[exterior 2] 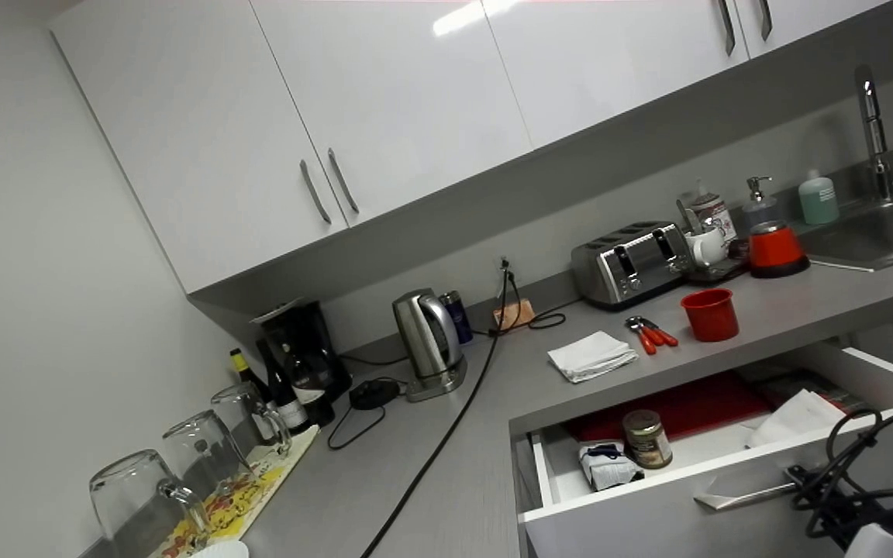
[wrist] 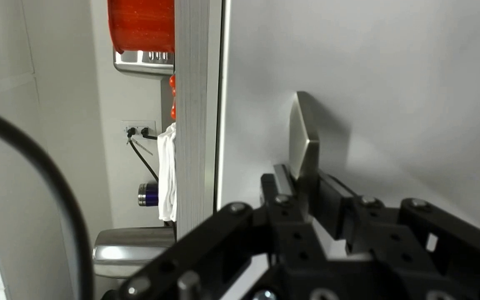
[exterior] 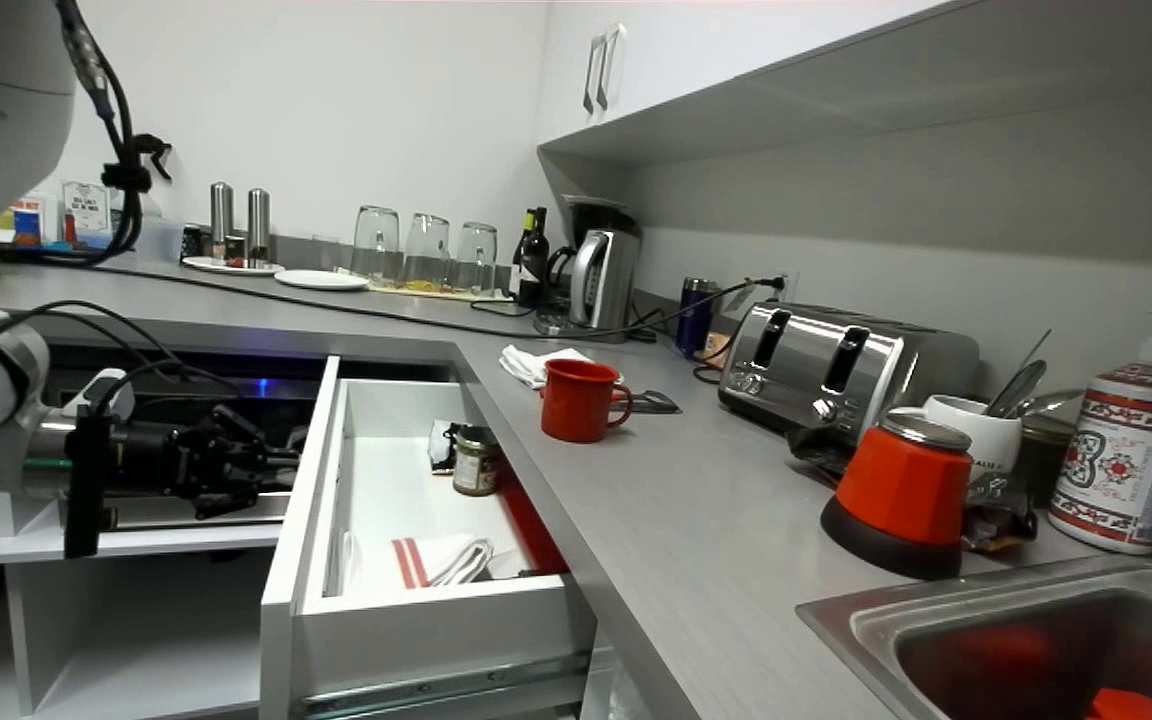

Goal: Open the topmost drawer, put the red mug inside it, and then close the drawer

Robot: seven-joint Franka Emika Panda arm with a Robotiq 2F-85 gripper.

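A: How do the jaws stand?

B: In the wrist view, the black jaws are closed around the slim metal handle [wrist: 300, 137], at about four o'clock from the middle of that view.

A: And the topmost drawer [exterior: 436, 630]?

B: It stands open in both exterior views, with the handle on its pale front.

A: Where is the red mug [exterior: 576, 405]?

B: Upright on the grey worktop [exterior: 696, 520], at about two o'clock from the drawer in an exterior view.

A: What is near the mug?

B: In an exterior view, a red-handled tool [exterior 2: 660, 335] and, farther off, a folded white cloth [exterior 2: 592, 356] lie at eight o'clock from it; a silver toaster [exterior 2: 631, 265] is at ten o'clock.

A: And inside the drawer?

B: In an exterior view, a lidded jar [exterior: 477, 464] has a small packet [exterior: 442, 448] just beside it at ten o'clock and a white towel with red stripes [exterior: 426, 563] at seven o'clock. A flat red piece [exterior 2: 694, 403] lies towards the back.
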